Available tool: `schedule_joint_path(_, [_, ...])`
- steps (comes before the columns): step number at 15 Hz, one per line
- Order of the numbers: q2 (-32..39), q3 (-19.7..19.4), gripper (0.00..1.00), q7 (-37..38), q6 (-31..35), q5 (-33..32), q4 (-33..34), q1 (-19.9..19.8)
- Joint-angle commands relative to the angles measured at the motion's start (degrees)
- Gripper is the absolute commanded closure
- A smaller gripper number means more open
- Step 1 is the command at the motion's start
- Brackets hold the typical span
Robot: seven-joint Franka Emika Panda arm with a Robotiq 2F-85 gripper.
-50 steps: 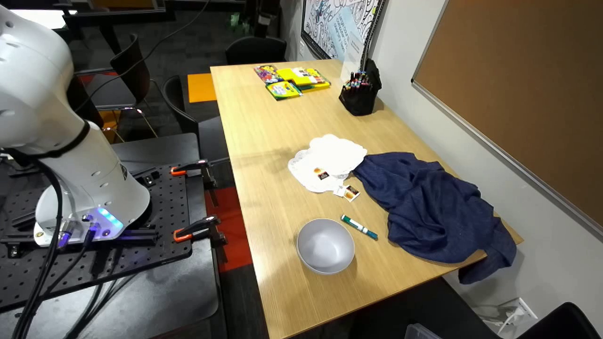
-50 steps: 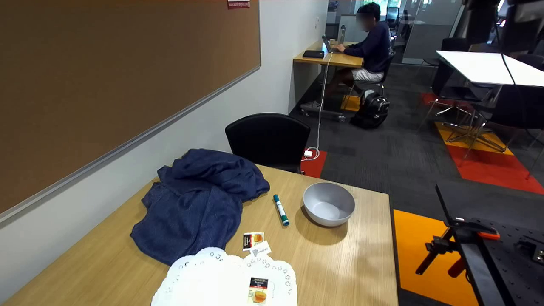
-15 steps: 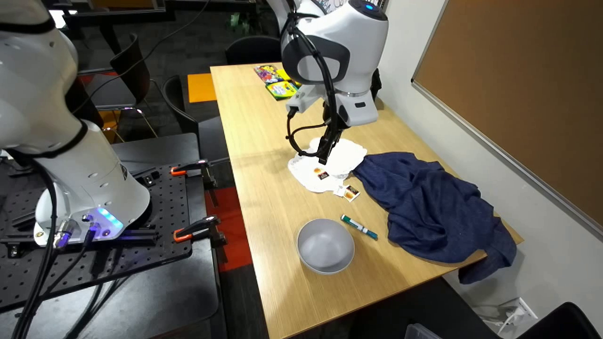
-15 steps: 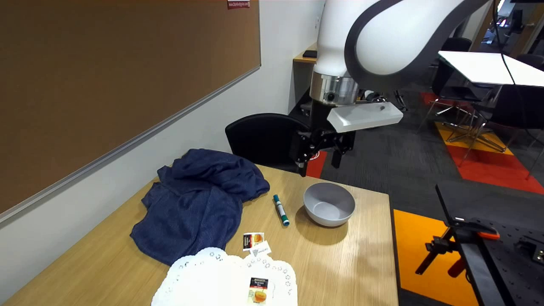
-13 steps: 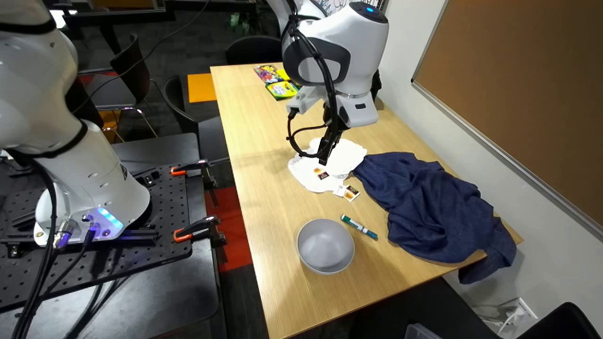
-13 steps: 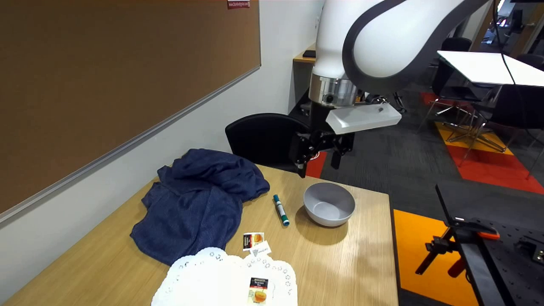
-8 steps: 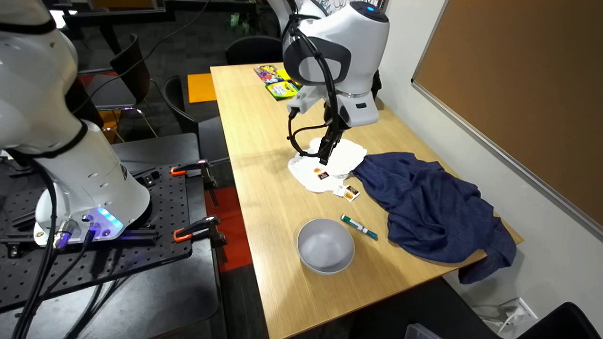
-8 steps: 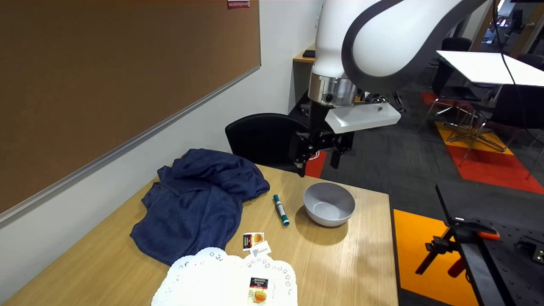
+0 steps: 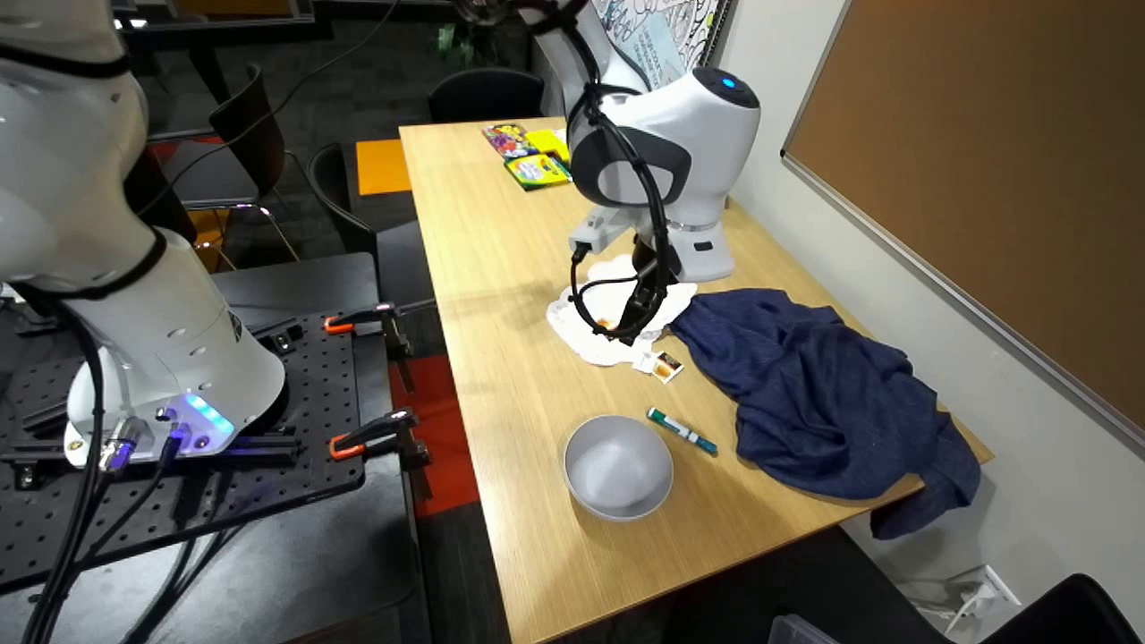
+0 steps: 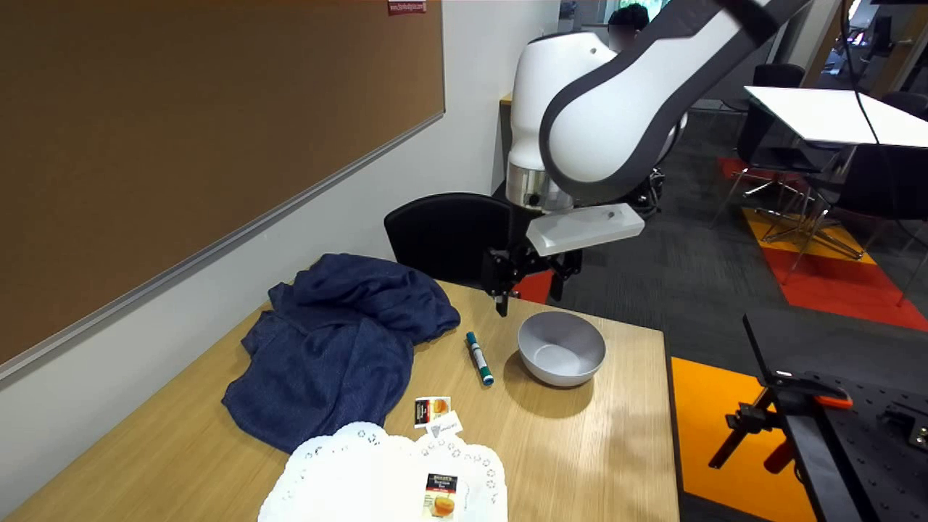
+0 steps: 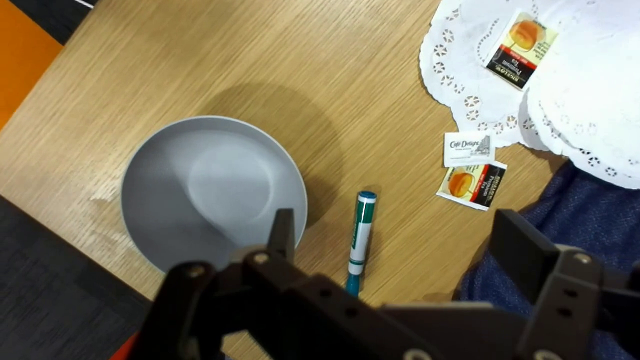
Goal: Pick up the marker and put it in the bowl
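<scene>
A green and white marker (image 9: 682,432) with a blue-green cap lies on the wooden table in both exterior views (image 10: 479,359). It also shows in the wrist view (image 11: 362,235), its lower end hidden behind the gripper. The grey bowl (image 9: 618,468) stands upright beside it, with nothing in it; it shows in the other views too (image 10: 562,348) (image 11: 225,175). My gripper (image 11: 395,225) is open with nothing between its fingers. It is above the table in both exterior views (image 9: 629,338) (image 10: 529,299). In the wrist view the marker appears between the fingers, below them.
A navy cloth (image 9: 805,394) lies bunched near the wall, beside the marker. White doilies (image 10: 377,478) and tea packets (image 11: 472,185) lie on the table. Boxes of crayons (image 9: 538,170) lie at the far end. A corkboard wall (image 10: 217,145) runs along one side.
The arm has come in over the table since the oldest frames. In the last half second the gripper has moved lower and closer to the marker. Marker and bowl have not moved.
</scene>
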Motion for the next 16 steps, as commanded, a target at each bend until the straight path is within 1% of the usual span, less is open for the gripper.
schedule_joint_path(1, [8.3,-0.4,0.0,-1.1,0.4,1.6,7.7,0.1])
schedule_joint_path(4, [13.3,-0.6,0.0,-1.1,0.7,1.7,12.2,-0.1])
schedule_joint_path(6, [16.0,-0.8,0.0,-1.4,2.3,1.9,14.3,-0.4])
schedule_joint_path(9, [19.8,0.0,0.0,-3.3,5.4,3.2,16.7,-1.8])
schedule_joint_path(12, [23.2,2.6,0.0,-7.7,7.8,6.6,18.8,-4.8])
schedule_joint_path(13, [24.2,4.0,0.0,-9.6,8.0,8.3,19.6,-6.2])
schedule_joint_path(16, [26.9,6.6,0.0,-13.8,7.2,11.4,22.1,-9.2])
